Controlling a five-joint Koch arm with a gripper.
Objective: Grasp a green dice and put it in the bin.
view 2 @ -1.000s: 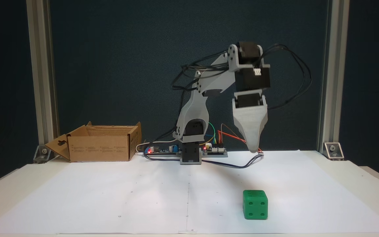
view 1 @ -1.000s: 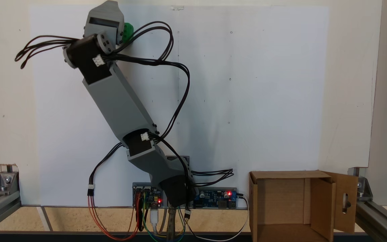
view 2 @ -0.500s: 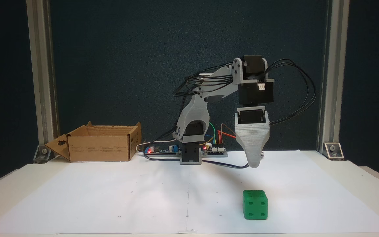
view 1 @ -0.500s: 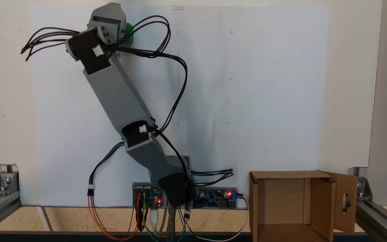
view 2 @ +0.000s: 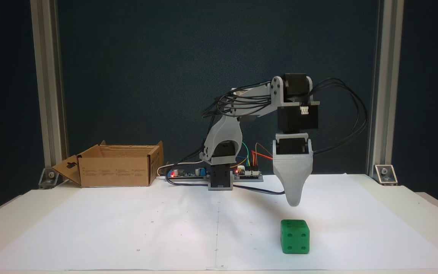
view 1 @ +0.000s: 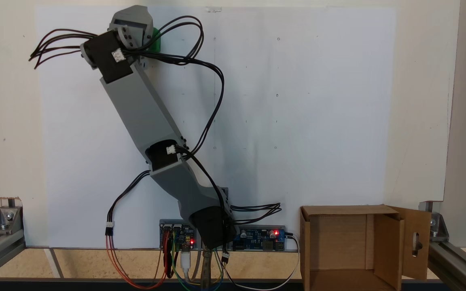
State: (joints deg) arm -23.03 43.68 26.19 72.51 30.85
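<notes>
Top-down fixed view
Green dice [view 1: 156, 39]: a bit of it peeks out at the far left of the white paper [view 1: 297, 121], mostly hidden under the arm's head.
Bin [view 1: 338, 242]: near right corner, open.
Arm [view 1: 144, 117]: reaches from the near middle to the far left.

Front fixed view
Green dice [view 2: 295, 236]: sits on the paper, near right.
Gripper [view 2: 293, 201]: points down, just above the dice, not touching. I cannot tell if the claw is spread or pressed together.
Bin [view 2: 116, 171]: far left, well apart from the dice.

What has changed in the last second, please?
The hand has come down towards the green dice and now hangs just above it, not touching. Nothing was grasped or released. The dice and the cardboard box stayed in place.
</notes>
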